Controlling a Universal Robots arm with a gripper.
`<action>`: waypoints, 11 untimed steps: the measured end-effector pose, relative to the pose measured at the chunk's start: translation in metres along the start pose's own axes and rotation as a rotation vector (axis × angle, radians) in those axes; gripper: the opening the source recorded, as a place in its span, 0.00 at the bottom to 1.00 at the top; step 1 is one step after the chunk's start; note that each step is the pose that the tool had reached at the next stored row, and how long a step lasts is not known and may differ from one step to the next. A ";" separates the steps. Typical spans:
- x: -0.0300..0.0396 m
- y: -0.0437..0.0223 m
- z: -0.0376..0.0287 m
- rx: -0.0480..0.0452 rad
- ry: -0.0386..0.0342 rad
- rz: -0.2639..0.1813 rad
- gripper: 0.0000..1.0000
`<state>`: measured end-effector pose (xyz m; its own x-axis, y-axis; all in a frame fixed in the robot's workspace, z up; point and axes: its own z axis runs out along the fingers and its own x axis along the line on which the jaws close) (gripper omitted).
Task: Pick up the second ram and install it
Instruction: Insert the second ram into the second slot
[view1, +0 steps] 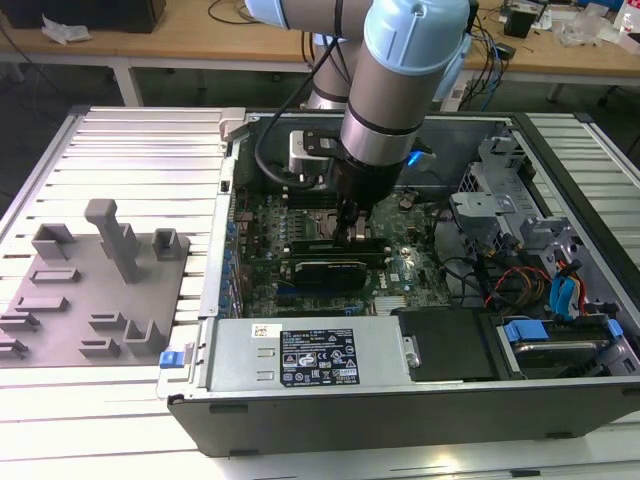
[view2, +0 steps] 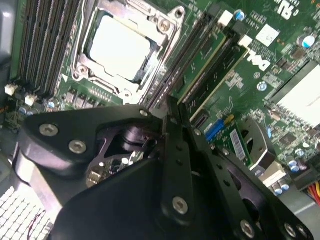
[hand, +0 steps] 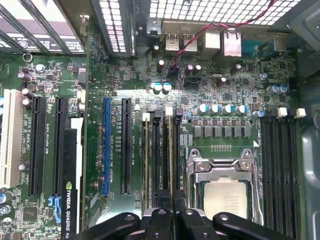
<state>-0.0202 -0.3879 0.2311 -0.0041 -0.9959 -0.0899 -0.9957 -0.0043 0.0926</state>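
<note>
Black gripper (view2: 172, 112) linkage is crowding the near part of both wrist views, its two fingers (hand: 165, 212) pressing together with no gap showing between them, clenched over a thin edge. That edge is belonging to the second ram (hand: 173, 155), a narrow green stick standing upright in the memory slots (hand: 161, 152) and running straight away from the fingertips. Whether the stick is sitting fully down in its slot I cannot tell. Just beside the fingertips, the processor socket (hand: 223, 192) is lying with its metal frame around a pale chip, and beyond it another bank of dark slots (hand: 280, 160) is running parallel. On the other side of the fingers, the black-shrouded expansion card (hand: 70, 180) is standing well apart among the long connectors. In the exterior view the arm (view1: 400, 80) is reaching down into the open computer case (view1: 400, 400), with the gripper (view1: 352, 232) meeting the motherboard (view1: 300, 225) near its middle. A grey fixture tray (view1: 95, 290) is resting far off toward the exterior view's left.
</note>
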 end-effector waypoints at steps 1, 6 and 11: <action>0.0000 0.0000 0.0000 0.0000 0.0000 0.000 0.13; 0.0001 0.0017 0.0004 -0.0001 0.0002 0.000 0.13; 0.0001 0.0017 0.0009 0.0008 -0.0009 0.011 0.13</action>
<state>-0.0220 -0.3879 0.2303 -0.0154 -0.9958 -0.0897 -0.9957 0.0071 0.0928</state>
